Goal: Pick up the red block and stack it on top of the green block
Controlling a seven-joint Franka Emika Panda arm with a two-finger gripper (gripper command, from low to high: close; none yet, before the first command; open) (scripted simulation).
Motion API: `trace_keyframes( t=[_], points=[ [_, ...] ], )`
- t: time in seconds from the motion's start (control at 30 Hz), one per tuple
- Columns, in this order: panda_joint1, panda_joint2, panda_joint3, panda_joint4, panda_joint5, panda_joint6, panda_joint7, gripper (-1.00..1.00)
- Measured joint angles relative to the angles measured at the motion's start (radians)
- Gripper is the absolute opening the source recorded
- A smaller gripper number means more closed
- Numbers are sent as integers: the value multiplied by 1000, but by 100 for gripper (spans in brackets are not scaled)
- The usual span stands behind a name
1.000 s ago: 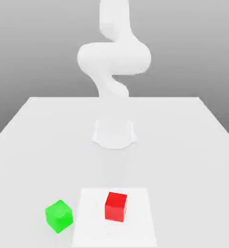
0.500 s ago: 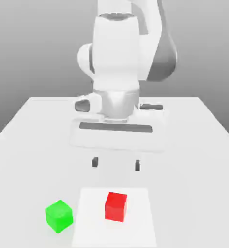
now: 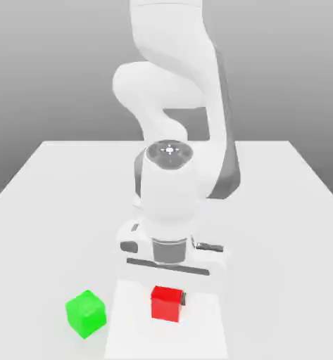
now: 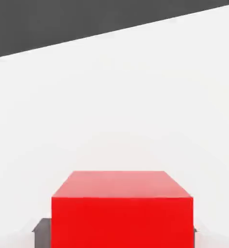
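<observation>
Fingers (image 3: 167, 299) drawn in narrow around red block (image 3: 166, 306), apparently gripping opposite sides, low over the pale sheet (image 3: 197, 334). Green block (image 3: 86, 313) well off toward exterior view's left. Lift clear first, then go across.

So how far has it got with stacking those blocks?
The reach looks done: the gripper is down at the red block, a finger pad at either side. Gripping it seems to be in hand. Left: lifting it and setting it on the green block, whose top is bare.
</observation>
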Motion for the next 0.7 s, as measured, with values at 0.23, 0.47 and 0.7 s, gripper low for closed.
trace_keyframes(
  t=[0.23, 0.47, 0.7],
  points=[
    [-17, -203, 17, -28, 29, -176, -24, -100],
    [-257, -191, -77, 96, 51, -287, -207, -100],
    [-264, -67, -67, 106, 66, -175, -224, 100]
  ],
)
